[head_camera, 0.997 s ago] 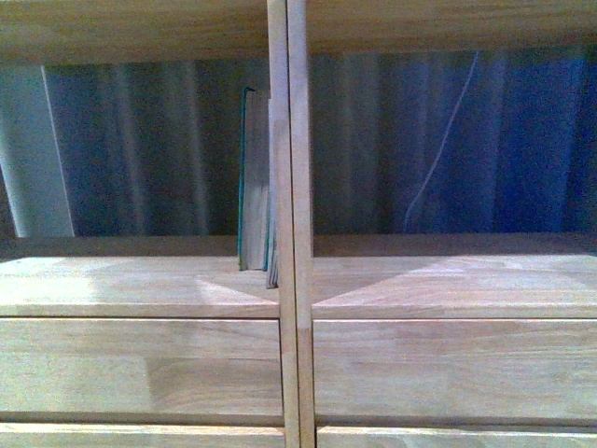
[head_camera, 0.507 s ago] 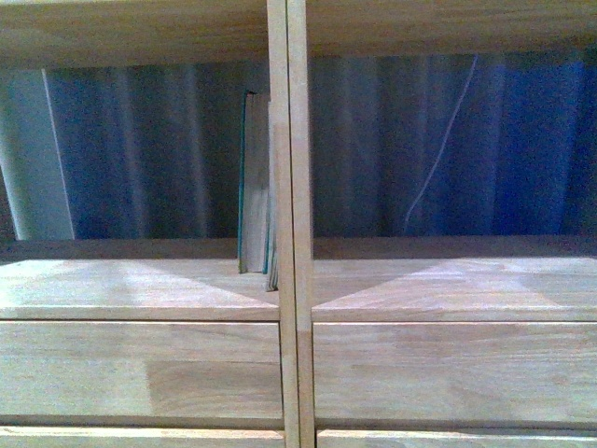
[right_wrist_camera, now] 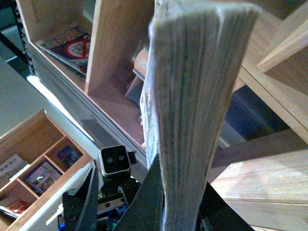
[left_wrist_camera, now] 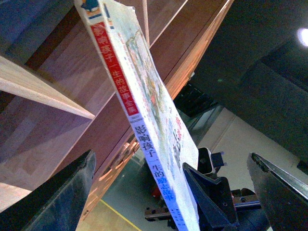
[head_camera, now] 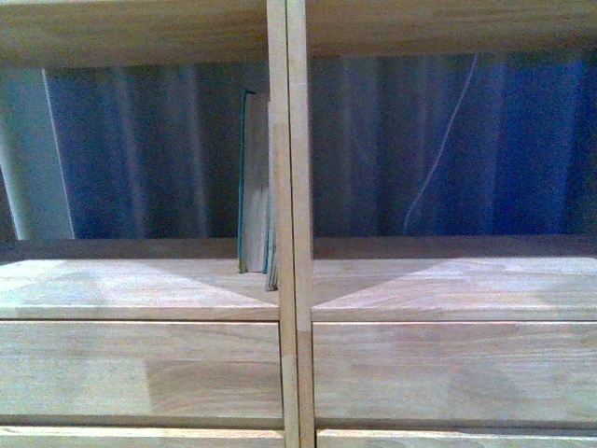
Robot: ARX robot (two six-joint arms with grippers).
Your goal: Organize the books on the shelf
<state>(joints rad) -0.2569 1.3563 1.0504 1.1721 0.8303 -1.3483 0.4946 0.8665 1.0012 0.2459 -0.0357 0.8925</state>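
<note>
The thin white paperback [left_wrist_camera: 144,110], with a red-topped spine and Chinese characters, stands upright in my right gripper [right_wrist_camera: 173,204], which is shut on its lower end. Its page edge [right_wrist_camera: 192,96] faces the right wrist camera. My left gripper [left_wrist_camera: 171,159] is open, its fingers [left_wrist_camera: 62,192] wide on either side of the book without touching it. Two teal-covered books [head_camera: 254,177] stand on the light wood shelf [head_camera: 140,285], against the left side of the double central upright [head_camera: 286,187]. Neither gripper shows in the front view.
Plain drawer fronts [head_camera: 140,369] lie below the shelf board, and a blue curtain [head_camera: 140,149] hangs behind. A darker reddish cabinet [left_wrist_camera: 96,82] is close to the left gripper. Another shelf unit with books [right_wrist_camera: 67,45] and a compartmented wooden tray [right_wrist_camera: 33,163] lie beyond the right gripper.
The front view has drifted very slightly. The teal books have not moved.
</note>
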